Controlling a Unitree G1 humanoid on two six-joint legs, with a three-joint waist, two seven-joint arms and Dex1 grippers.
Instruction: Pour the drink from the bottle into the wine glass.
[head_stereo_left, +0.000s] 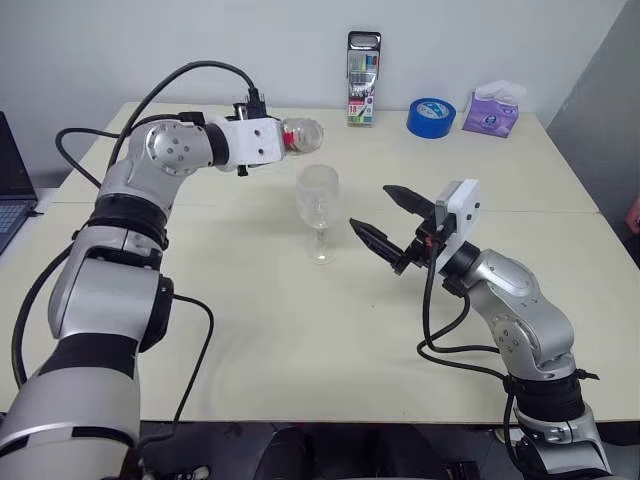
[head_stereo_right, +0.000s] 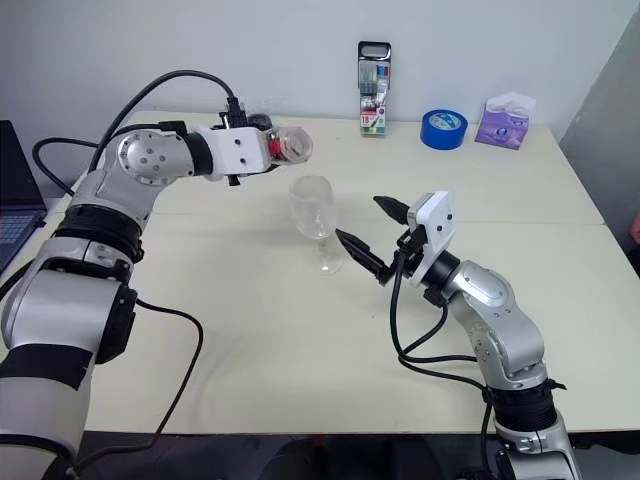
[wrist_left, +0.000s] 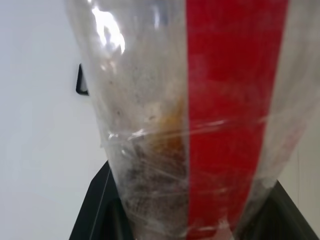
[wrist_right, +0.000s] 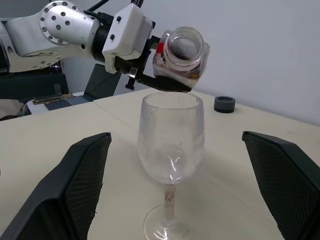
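Bottle (wrist_right: 181, 56) lies tipped on its side in the left claw (head_stereo_left: 285, 140), pinched by it, mouth above the rim of the one wine glass (head_stereo_left: 318, 205), which stands upright mid-tabletop (head_stereo_left: 300, 330). Right claw (head_stereo_left: 392, 222) hovers just beside the glass, fingers spread wide, holding nothing. The cream tabletop meets a pale wall; along its far edge stand one marker pack (head_stereo_left: 362, 78), one blue tape roll (head_stereo_left: 431, 117) and one purple tissue pack (head_stereo_left: 491, 110).

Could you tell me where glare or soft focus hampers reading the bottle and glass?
Left wrist view: the bottle sits very close, soft, with a bright highlight on its wall. Right wrist view: the wine glass is fairly crisp with faint reflections. Head views: even light, soft shadows on the table.
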